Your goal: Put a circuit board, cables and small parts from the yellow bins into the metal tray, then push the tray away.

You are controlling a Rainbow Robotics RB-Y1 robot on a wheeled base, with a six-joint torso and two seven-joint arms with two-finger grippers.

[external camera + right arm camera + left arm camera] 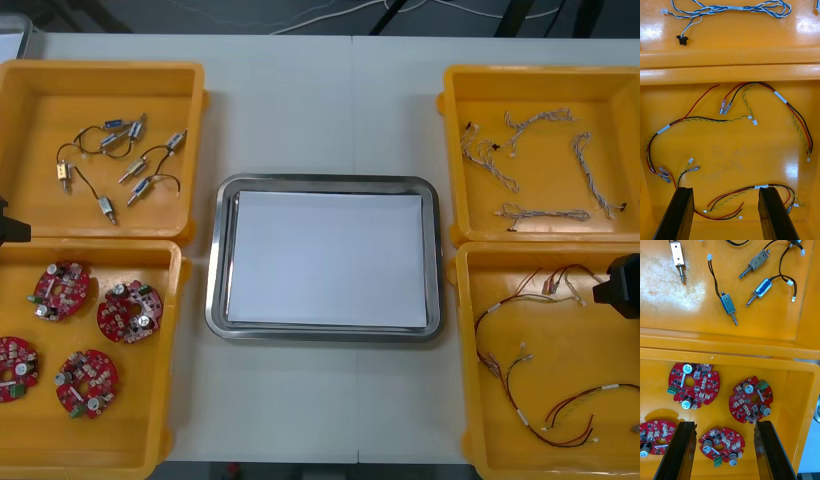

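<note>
Stainless steel, bright at its rolled rim, the rectangular metal tray (pixel 213 300) lies at the centre of the frame on the light table (pixel 300 110), its floor flat and white. Glossy yellow bins flank it in pairs.

Upper left bin (pixel 100 68): small metal parts (pixel 135 127), stubby cylinders and blocks trailing thin black leads.

Lower left bin (pixel 140 425): four round red circuit boards (pixel 128 310), notched at the edge and studded with components, lying flat and apart.

Upper right bin (pixel 540 72): twisted blue-and-white cables (pixel 545 213), loosely scattered.

Lower right bin (pixel 468 400): red, yellow and black cables (pixel 780 97) in slack loops with white bands.

The left gripper (pixel 724 423) hangs over the boards. Its black fingers (pixel 679 450) stand wide apart, with one board lying on the bin floor between them. The right gripper (pixel 725 188) hangs over the looped cables, fingers spread likewise, with a red-and-black strand running across the floor between them. Neither gripper clamps anything.
</note>
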